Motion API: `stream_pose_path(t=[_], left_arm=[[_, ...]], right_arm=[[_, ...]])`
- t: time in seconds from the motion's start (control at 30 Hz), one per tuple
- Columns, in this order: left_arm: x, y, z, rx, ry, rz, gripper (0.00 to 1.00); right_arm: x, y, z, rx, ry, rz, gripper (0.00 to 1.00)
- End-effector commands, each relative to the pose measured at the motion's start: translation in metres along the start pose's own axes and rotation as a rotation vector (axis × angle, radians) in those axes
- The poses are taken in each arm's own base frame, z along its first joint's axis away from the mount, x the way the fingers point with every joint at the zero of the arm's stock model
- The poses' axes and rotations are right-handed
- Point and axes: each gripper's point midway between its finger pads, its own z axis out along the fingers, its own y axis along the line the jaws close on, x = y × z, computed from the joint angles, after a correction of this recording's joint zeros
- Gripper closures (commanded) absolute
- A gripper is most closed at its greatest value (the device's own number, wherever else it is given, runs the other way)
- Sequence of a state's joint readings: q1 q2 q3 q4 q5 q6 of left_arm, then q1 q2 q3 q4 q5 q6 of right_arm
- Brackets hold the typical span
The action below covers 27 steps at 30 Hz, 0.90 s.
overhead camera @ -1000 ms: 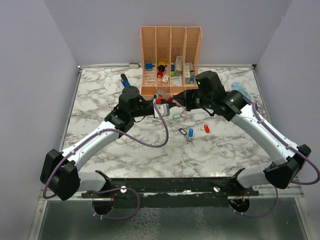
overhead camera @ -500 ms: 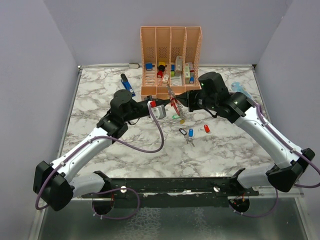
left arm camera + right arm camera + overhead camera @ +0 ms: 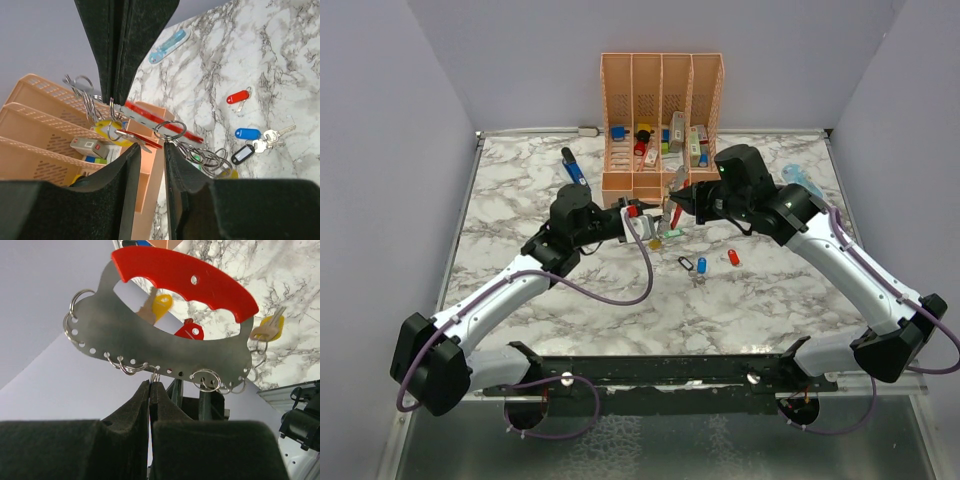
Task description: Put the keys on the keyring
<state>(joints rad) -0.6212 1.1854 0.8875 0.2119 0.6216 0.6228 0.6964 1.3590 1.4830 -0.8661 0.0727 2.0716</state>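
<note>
**Top view:** The two arms meet in a crowded spot in front of the peach organizer (image 3: 662, 100). There the left gripper (image 3: 638, 211) and right gripper (image 3: 677, 199) almost touch. The keyring (image 3: 675, 213) between them is only a red-and-grey sliver raised off the tabletop (image 3: 520, 170). How either pair of fingers stands cannot be told from here. A black-tagged key (image 3: 686, 263), a blue-tagged key (image 3: 701, 265) and a red-tagged key (image 3: 733, 257) lie loose on the white, grey-veined marble just nearer the arm bases. Plain grey walls close in the sides and back.

**Left wrist view:** The left fingers (image 3: 130, 170) are cut off by the lower edge. A narrow gap parts them, with the end of a red-tagged key in it. The right fingers (image 3: 107, 50) come down from the top, pinching the keyring, which is seen edge-on as a red strip with wire rings.

**Right wrist view:** The right fingers are pressed together on the lower rim of the keyring. It is a grey metal plate with holes along its curve, a red grip on top and several split rings. A yellow-headed key (image 3: 272, 326) hangs at its right end. Dark shapes behind the plate are too blurred to name.
</note>
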Motion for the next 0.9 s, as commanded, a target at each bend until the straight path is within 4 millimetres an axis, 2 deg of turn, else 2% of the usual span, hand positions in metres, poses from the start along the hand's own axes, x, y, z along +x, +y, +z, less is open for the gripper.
stream_pose_path(t=[0.0,0.27,0.57,0.7,0.87], left_arm=[[0.006,0.009,0.002,-0.052,0.011,0.01,0.69],[0.007,0.023,0.004,-0.113,0.02,0.027,0.61],[0.006,0.029,0.007,-0.131,0.013,0.03,0.56],[0.006,0.029,0.01,-0.121,0.004,0.034,0.57],[0.002,0.031,0.013,-0.117,-0.013,0.047,0.64]], right_arm=[[0.003,0.014,-0.008,-0.058,0.012,0.004,0.99],[0.006,0.009,-0.006,-0.046,0.031,0.0,0.99],[0.01,0.011,-0.005,-0.051,0.047,-0.012,0.99],[0.011,0.012,-0.005,-0.052,0.054,-0.017,0.99],[0.011,0.011,-0.005,-0.051,0.056,-0.021,0.99]])
